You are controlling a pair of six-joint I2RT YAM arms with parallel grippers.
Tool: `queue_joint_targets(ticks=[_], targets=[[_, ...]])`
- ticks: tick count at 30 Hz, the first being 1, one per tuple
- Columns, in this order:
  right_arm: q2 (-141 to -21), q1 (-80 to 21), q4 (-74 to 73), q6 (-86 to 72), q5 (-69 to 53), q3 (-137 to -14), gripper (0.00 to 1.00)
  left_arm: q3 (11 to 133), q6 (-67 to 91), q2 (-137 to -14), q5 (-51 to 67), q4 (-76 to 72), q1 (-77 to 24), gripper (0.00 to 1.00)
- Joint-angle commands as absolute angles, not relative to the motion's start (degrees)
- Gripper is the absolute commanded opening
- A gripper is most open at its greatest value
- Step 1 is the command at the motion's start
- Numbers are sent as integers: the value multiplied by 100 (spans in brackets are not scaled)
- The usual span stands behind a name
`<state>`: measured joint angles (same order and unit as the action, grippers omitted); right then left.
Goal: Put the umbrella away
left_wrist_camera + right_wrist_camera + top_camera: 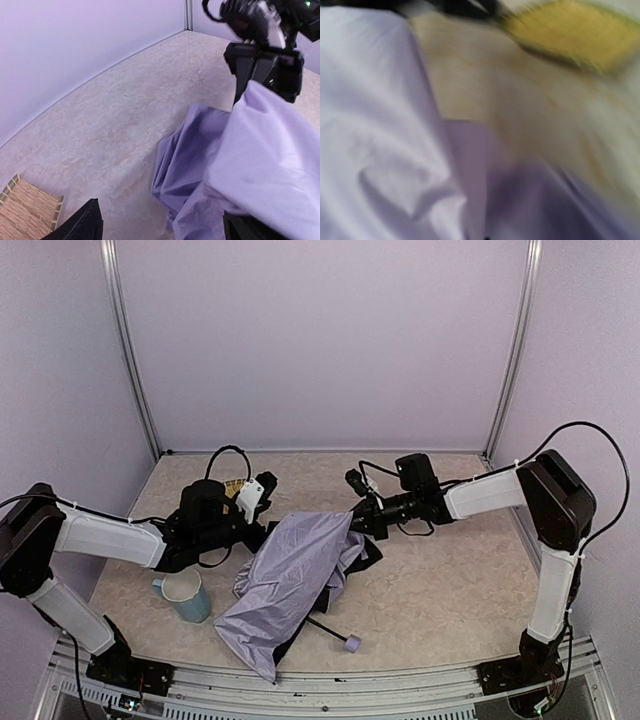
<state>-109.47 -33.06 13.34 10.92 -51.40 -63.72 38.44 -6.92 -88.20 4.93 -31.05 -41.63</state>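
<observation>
The right gripper is clamped on the crumpled umbrella near the middle of the counter; the left gripper stands wide apart beside it.

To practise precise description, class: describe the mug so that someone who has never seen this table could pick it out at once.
Start at the marbled table and go to its near left part, close by the left arm's white forearm. There, left of the crumpled lavender umbrella, stands the mug: the only round, upright vessel, pale blue outside and cream inside.
</observation>
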Motion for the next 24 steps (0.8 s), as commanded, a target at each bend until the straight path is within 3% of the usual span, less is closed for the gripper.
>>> queue_joint_targets(ticks=[1,10,16,24], targets=[[-11637,-2962,1034,713,-4996,-6442,0,3791,-752,-8284,587,-3179,-4231,81],[-11048,-2865,674,1157,-4137,-6109,0,4077,-635,-8534,383,-2892,-4247,81],[-10410,-2753,159,1388,-4027,-6106,1,4135,-185,-8544,281,-3214,-4256,75],[-8605,-3111,-674,2083,-4205,-5659,0,4409,376,-9812,-1658,-4030,-4636,78]])
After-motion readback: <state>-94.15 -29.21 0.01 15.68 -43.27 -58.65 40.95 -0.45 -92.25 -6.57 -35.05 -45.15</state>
